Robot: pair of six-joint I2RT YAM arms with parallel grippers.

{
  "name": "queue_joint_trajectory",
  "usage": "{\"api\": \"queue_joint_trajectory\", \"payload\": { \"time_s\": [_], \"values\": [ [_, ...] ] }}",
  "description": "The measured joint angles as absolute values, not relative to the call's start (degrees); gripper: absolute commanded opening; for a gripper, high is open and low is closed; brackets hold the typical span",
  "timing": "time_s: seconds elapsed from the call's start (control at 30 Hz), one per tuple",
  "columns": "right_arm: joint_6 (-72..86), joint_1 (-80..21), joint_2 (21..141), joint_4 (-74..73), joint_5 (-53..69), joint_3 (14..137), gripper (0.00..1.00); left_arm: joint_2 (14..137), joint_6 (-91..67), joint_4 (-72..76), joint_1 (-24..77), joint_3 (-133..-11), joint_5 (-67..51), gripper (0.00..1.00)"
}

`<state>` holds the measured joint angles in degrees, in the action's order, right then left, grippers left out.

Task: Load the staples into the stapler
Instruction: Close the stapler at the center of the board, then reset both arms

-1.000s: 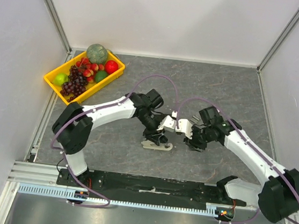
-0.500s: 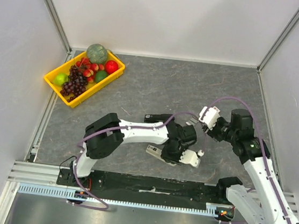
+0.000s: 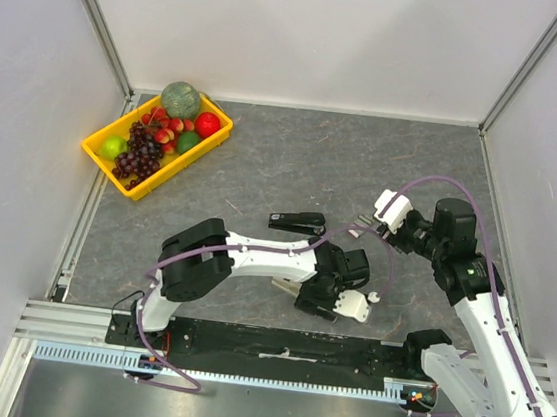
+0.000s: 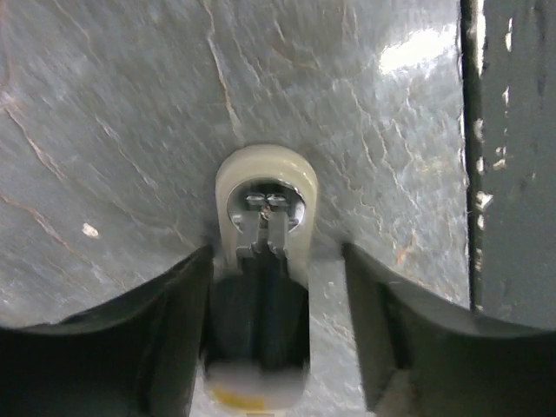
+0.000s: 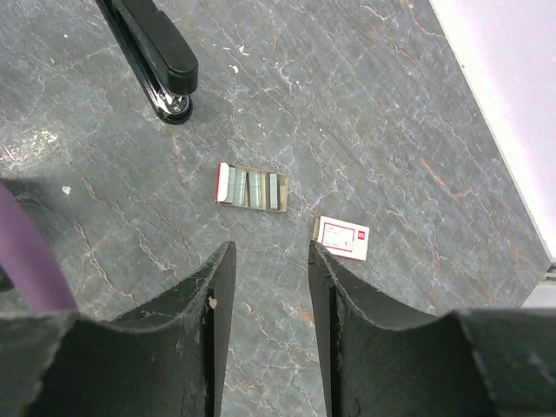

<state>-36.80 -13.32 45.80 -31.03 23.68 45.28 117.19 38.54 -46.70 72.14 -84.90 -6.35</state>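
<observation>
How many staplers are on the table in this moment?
2. A black stapler lies mid-table; a cream-based stapler sits nearer the robot, between the open fingers of the left gripper.

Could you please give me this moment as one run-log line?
left gripper: open, straddling cream plastic stapler | right gripper: open, empty, near grey tray of metal staples | black stapler: untouched

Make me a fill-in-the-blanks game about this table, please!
1. The fruit sits in a tray coloured ____.
2. Between the black stapler and the white-and-red box lie the ____.
3. The left end effector straddles the cream stapler, while the right end effector holds ____.

Missing words: yellow; staples; nothing.
</observation>
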Motion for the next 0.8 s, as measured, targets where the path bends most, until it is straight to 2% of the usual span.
{"api": "queue_joint_trajectory", "payload": {
  "time_s": [0.07,0.47,0.57,0.77,0.8],
  "values": [
    [-36.64,-13.32,45.8,-30.79,23.68,45.28,0.47,116.57,37.89,-46.35,72.01,-83.18,-5.52,0.99],
    [-34.22,-12.56,47.31,-29.02,21.5,45.58,0.5,107.83,37.28,-43.42,65.47,-74.24,-5.69,0.99],
    [-33.76,-12.08,47.59,-28.64,20.75,46.35,0.54,103.07,37.26,-42.7,63.09,-73.21,-6.31,0.99],
    [-32.32,-10.35,47.51,-25.82,18.92,47.72,0.66,89.69,37.3,-39.57,57.65,-70.41,-9.76,0.99],
    [-31.94,-10.07,47.42,-25.26,18.52,47.75,0.83,87.59,37.32,-39.2,56.77,-69.89,-10.24,0.99]
  ]
}}
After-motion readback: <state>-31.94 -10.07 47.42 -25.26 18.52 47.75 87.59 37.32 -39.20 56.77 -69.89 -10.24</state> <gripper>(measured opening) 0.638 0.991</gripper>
